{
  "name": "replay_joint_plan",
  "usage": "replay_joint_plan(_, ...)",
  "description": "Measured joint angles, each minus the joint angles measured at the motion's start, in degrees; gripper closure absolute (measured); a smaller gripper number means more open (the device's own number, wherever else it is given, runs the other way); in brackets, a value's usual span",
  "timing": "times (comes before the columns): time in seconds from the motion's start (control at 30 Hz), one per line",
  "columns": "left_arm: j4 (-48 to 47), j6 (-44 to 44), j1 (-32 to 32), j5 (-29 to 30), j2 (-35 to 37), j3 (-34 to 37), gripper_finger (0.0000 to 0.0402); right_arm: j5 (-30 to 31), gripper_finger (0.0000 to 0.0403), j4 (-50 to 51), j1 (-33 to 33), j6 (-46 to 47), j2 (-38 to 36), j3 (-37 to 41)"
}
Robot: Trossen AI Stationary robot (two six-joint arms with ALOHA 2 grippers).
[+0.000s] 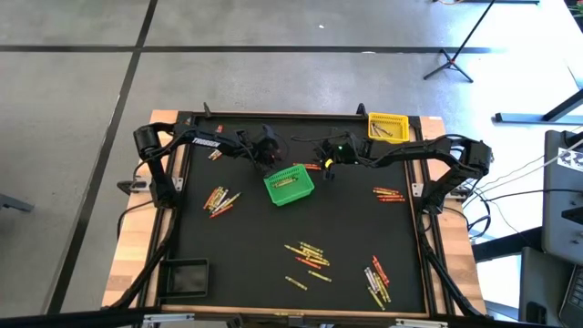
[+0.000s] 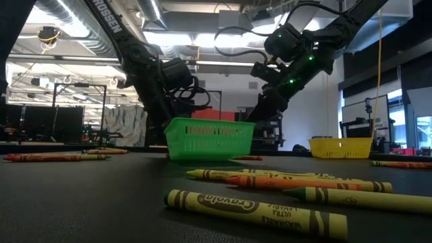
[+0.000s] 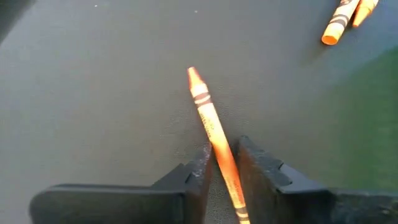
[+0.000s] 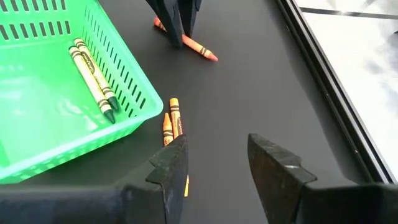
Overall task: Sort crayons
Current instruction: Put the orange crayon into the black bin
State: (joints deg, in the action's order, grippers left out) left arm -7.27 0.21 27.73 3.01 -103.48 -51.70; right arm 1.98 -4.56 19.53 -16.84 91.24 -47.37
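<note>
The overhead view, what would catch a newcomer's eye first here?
The bright green basket stands mid-table, with both arms meeting just behind it. There the left gripper closes around an orange crayon lying on the black mat, while the right gripper hovers open beside the basket. A yellow basket sits at the far right corner.

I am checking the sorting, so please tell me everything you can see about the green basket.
The green basket is a small rectangular tray of bright slotted plastic, open on top, standing upright on the black table near its far middle. Two green crayons lie inside. Two orange crayons lie just outside one corner.
</note>
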Motion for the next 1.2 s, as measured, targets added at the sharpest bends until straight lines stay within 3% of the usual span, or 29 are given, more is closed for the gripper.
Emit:
replay_joint_plan(0.4,0.0,4.8,-0.5,0.4,0.1,0.0,0.0396,0.0,0.0237,0.0,0.0,0.0,0.0,0.0)
replay_joint_plan(0.9,-4.1,8.0,-1.3,3.9,6.9,0.2,0.0394,0.0,0.0237,0.0,0.0,0.0,0.0,0.0)
replay_joint_plan(1.2,-7.5,10.9,-5.3,7.7,13.4,0.2,0.0394,-0.7,0.0237,-1.2,0.0,-0.5,0.0,0.0)
